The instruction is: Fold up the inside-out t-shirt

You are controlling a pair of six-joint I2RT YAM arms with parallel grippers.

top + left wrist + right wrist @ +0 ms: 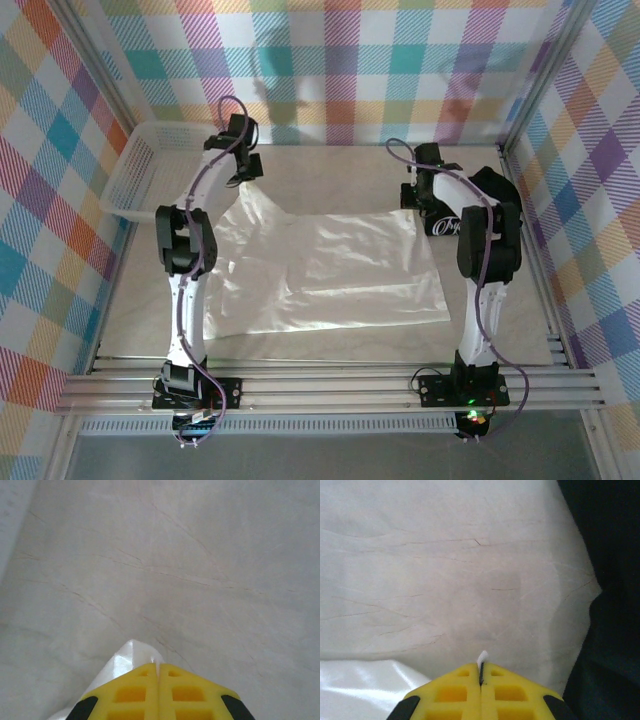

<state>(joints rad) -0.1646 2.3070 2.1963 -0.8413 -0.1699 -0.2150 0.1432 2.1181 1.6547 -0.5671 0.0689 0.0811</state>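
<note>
Both claws are closed on the white t-shirt (pixel 330 270): left claw (pixel 158 667) pinching its 11 o'clock corner, right claw (pixel 481 671) nipping the 1 o'clock corner. It's lying mostly flat mid-bench (pixel 350 345). The black shirt (pixel 446 226) at its 2 o'clock has white script I can't read, too blurry.

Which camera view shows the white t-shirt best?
Top external: almost the whole white t-shirt lies spread on the table. The left wrist view catches one corner at closed jaws; the right wrist view, a pinched tip and a glossy patch.
</note>
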